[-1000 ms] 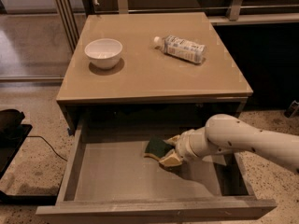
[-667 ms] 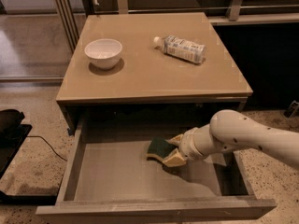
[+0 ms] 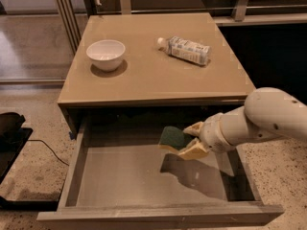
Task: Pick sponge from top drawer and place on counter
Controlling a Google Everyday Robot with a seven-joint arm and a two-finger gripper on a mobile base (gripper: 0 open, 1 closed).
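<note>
The sponge (image 3: 172,138), dark green on top with a yellow layer underneath, is held in the air above the open top drawer (image 3: 129,181), near the drawer's back. My gripper (image 3: 188,139) reaches in from the right on a white arm and is shut on the sponge, with one cream finger (image 3: 195,128) above and one below its right end. The sponge's shadow falls on the drawer bottom below. The beige counter (image 3: 153,66) lies just behind and above the sponge.
A white bowl (image 3: 106,54) stands on the counter's left side. A plastic bottle (image 3: 184,50) lies on its side at the counter's right. A black object with a cable (image 3: 12,133) sits on the speckled floor to the left.
The gripper has lifted the sponge off the drawer bottom and carried it up toward the counter's front edge. The bowl and bottle have not moved.
</note>
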